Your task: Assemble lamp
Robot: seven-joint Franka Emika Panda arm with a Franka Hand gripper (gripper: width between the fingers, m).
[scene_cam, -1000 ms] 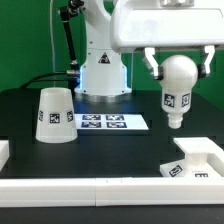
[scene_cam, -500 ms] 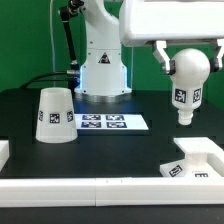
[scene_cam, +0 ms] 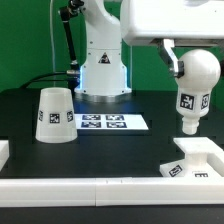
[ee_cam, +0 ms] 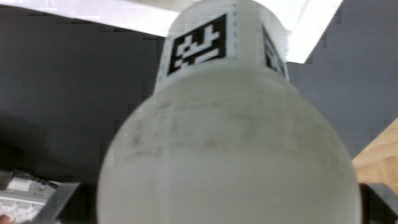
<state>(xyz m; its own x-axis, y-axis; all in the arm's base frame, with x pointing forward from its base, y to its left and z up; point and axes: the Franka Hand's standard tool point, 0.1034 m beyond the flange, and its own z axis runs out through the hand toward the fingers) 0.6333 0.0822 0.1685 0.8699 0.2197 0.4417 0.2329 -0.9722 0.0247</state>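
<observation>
Bulb (scene_cam: 190, 100) held in the air over the base (scene_cam: 200, 152), at the exterior view's right.
The claw (scene_cam: 197, 66) is pinching the round head of the bulb, which hangs upright with its narrow end down, above the base and not touching it. The base lies on the black table (scene_cam: 130, 150). The shade (scene_cam: 54, 115) stands well apart at the exterior view's left, near the marker board (scene_cam: 103, 122). In the wrist view the bulb (ee_cam: 222, 140) fills about the middle half of the picture.
</observation>
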